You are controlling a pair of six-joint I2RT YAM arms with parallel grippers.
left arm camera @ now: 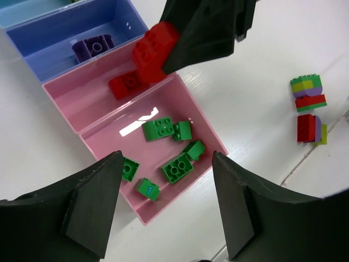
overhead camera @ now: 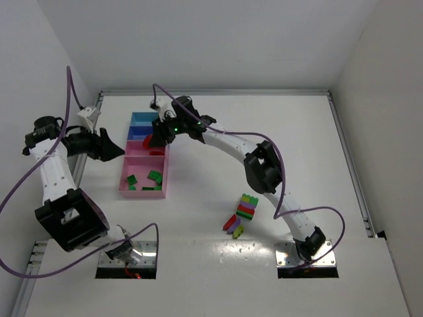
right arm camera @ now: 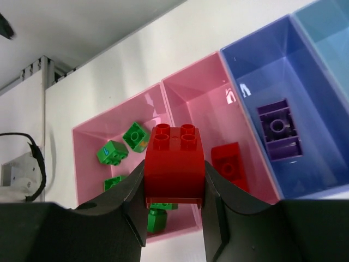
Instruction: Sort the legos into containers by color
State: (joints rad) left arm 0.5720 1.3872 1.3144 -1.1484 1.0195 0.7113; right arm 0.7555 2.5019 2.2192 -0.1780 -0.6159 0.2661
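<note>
A red plastic brick with four studs [right arm camera: 173, 164] is clamped between the two dark fingers of the right gripper [right arm camera: 174, 188], one finger on each side of it. It hangs in the air over the pink part of the row of joined shallow plastic trays. From the right wrist view it stands about over the wall between the two pink compartments.

In the small pink compartment [left arm camera: 82, 101] lies a second red brick [left arm camera: 125, 84]. The large pink compartment [left arm camera: 109, 136] at the end of the row holds several green bricks [left arm camera: 158, 130], lying loose and at different angles. The darker blue compartment [left arm camera: 49, 49] next to the small pink one holds one purple brick [left arm camera: 92, 46]. After it comes a light blue compartment [left arm camera: 22, 13].

The left gripper [left arm camera: 165, 164] has its jaws apart with nothing between them. It is by the large pink compartment and looks down on it.

On the white table [overhead camera: 297, 145], well apart from the trays, stand a multicoloured stack of bricks [overhead camera: 248, 206] and, just beside it, a smaller block of red, purple and yellow-green [overhead camera: 232, 224].
</note>
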